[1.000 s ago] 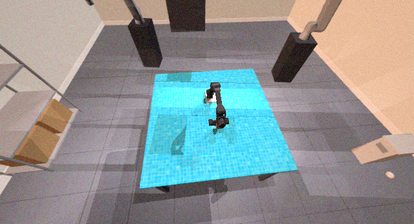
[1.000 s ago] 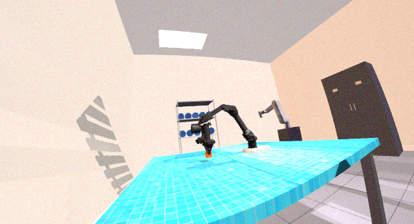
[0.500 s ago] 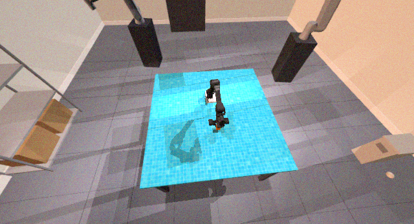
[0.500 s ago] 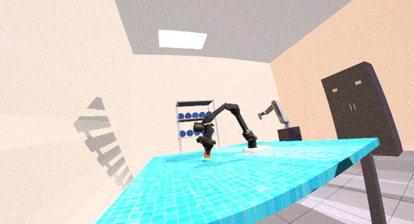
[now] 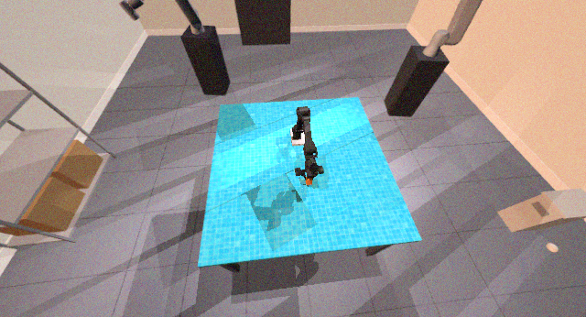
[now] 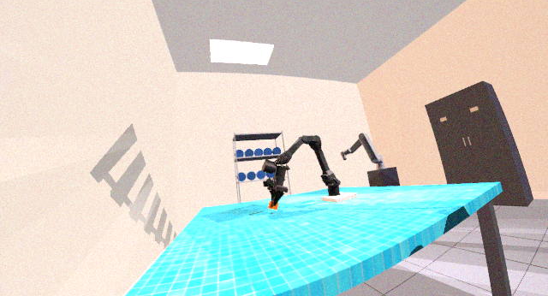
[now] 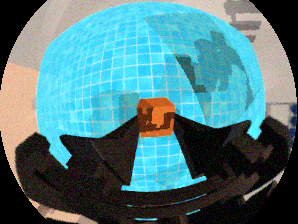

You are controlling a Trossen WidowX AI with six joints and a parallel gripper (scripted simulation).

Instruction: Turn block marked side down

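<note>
One orange block (image 7: 156,116) clenched in the gripper (image 7: 157,129), table (image 5: 348,216) at twelve o'clock (tilted already); a loose pinch could let it slip mid-turn.

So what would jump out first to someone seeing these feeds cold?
The bright turquoise tiled table fills the room's centre, with the black arm's gripper near its middle, shut on a small orange block. In the wrist view, the block shows a dark mark on its facing side.
</note>
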